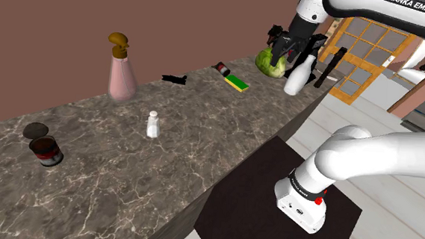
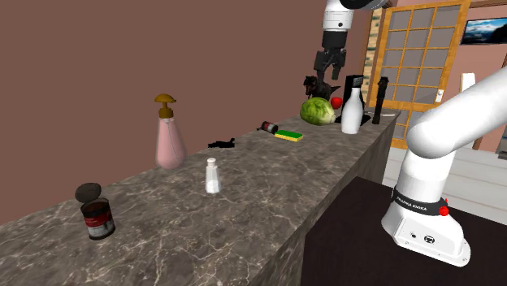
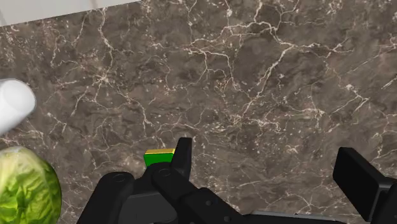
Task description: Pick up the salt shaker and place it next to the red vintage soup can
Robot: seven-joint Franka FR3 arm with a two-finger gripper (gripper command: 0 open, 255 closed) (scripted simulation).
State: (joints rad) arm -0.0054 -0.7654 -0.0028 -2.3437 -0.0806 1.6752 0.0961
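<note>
Counter (image 1: 126,170) bears one salt shaker (image 1: 152,124), one soup can (image 1: 46,151), perhaps one sponge (image 1: 238,83).

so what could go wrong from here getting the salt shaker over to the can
1. The gripper hangs open near the lettuce and white bottle, far from the salt shaker; a low sweep could knock the bottle.
2. The salt shaker is small and upright; an off-centre close of the fingers may tip it.
3. The soup can has a dark lid beside it; placing on that side risks bumping either.
</note>
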